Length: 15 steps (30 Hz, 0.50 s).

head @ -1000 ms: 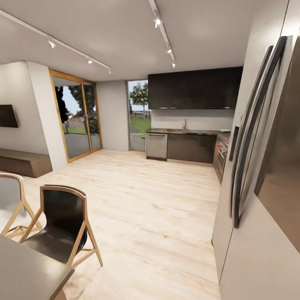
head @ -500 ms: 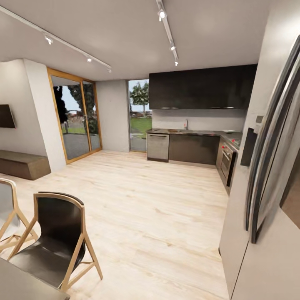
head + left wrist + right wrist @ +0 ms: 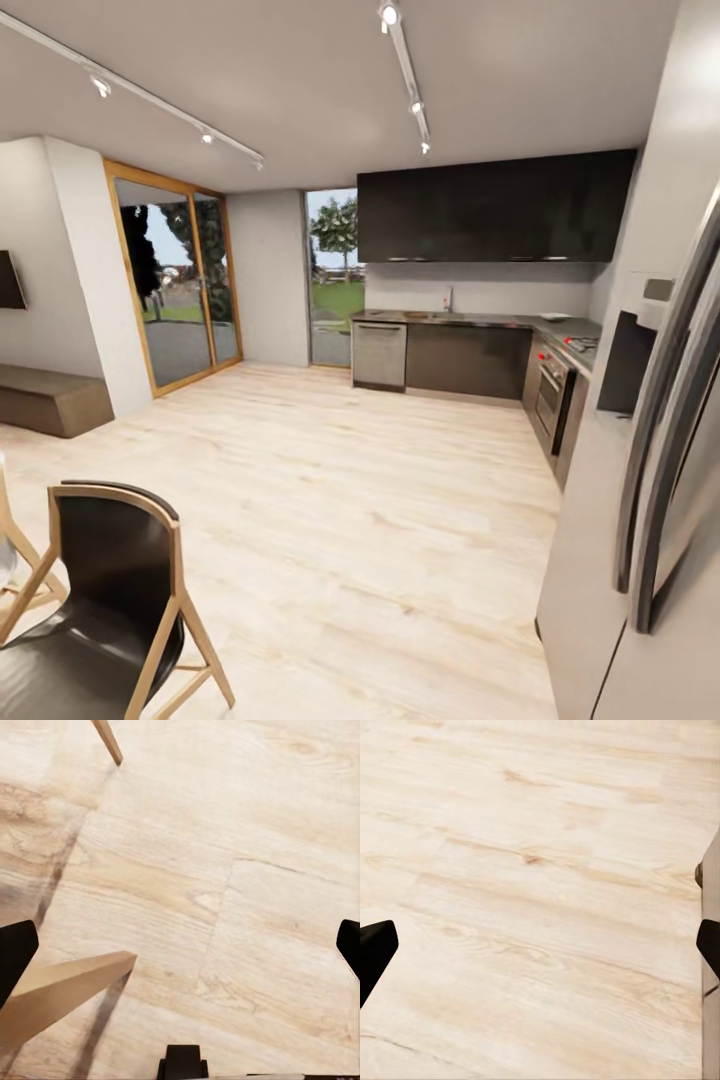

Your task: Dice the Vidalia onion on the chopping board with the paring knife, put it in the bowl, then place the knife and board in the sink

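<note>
The kitchen (image 3: 490, 205) lies at the far end of the room, with dark upper cabinets over a grey countertop (image 3: 480, 321). A chrome faucet (image 3: 449, 298) marks the sink; its basin is too far off to make out. The onion, chopping board, paring knife and bowl cannot be made out at this distance. In the left wrist view my left gripper (image 3: 180, 949) is open over the wood floor, its dark fingertips (image 3: 15, 952) wide apart. My right gripper (image 3: 540, 945) is open too, with bare floor between its fingertips (image 3: 375, 949).
A tall steel fridge (image 3: 660, 480) stands close on the right. A black chair (image 3: 110, 590) stands near on the left, its wooden leg (image 3: 60, 994) under my left gripper. An oven (image 3: 548, 390) and a dishwasher (image 3: 380, 355) sit below the counters. Light wood floor (image 3: 380, 500) runs up to the kitchen.
The whole head view has shifted: the camera moved forward. The dining table and most of the second chair have slid out at the left, and more of the right-hand counter shows.
</note>
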Tool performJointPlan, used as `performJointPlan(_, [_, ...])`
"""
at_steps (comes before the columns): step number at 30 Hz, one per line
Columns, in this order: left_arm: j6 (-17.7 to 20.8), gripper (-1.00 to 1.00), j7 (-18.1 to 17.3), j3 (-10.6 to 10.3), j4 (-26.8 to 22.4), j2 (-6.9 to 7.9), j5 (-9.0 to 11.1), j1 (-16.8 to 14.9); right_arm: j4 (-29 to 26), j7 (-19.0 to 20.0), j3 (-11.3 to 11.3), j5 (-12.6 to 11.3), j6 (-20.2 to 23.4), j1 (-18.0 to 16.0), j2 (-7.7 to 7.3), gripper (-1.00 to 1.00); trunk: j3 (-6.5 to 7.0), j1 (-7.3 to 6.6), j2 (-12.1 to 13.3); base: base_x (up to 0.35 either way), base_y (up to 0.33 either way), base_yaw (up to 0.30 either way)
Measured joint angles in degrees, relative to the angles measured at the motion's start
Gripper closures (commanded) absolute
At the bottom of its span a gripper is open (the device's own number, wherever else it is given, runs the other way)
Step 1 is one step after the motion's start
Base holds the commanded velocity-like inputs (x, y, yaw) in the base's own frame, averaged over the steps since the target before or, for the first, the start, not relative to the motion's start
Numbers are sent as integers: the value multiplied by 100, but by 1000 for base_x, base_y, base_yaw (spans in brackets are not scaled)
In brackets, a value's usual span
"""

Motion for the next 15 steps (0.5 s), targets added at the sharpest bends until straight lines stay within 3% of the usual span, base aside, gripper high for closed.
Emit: performJointPlan(15, [0,-100,0,0,-5,0,-7,0,0,0,-3,0,0,0,0,-100,0,0,0,269,-39,0])
